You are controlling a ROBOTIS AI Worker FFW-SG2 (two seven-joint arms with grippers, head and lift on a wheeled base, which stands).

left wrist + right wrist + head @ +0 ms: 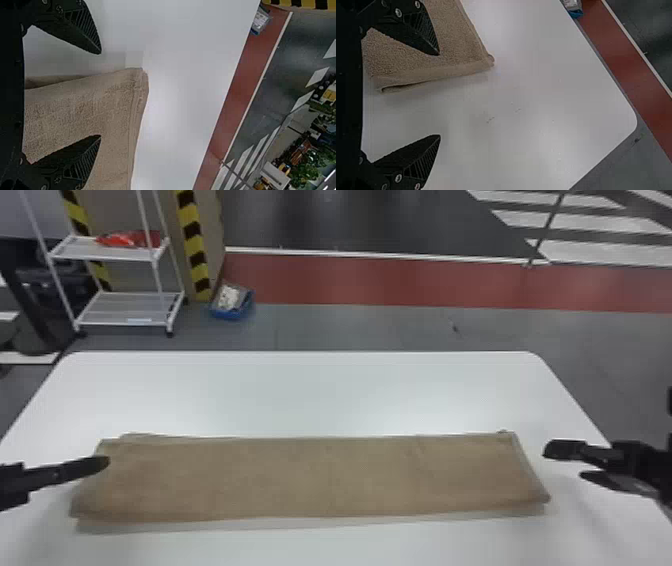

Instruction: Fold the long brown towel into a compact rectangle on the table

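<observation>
My left gripper (100,464) is at the towel's left end, one finger above its edge. The brown towel (310,477) lies flat as a long folded strip across the table, left to right. My right gripper (565,462) stands just beyond the towel's right end. In the left wrist view my left gripper (100,95) is open, the towel's end (115,103) lying below and between its fingers. The right wrist view has my right gripper (440,95) open too, one finger over the towel's end (455,51), the other over bare table.
The white table (300,390) extends behind the towel to its far edge. Beyond it on the floor are a white shelf rack (130,307) with a red item on top, and a blue bin (231,301).
</observation>
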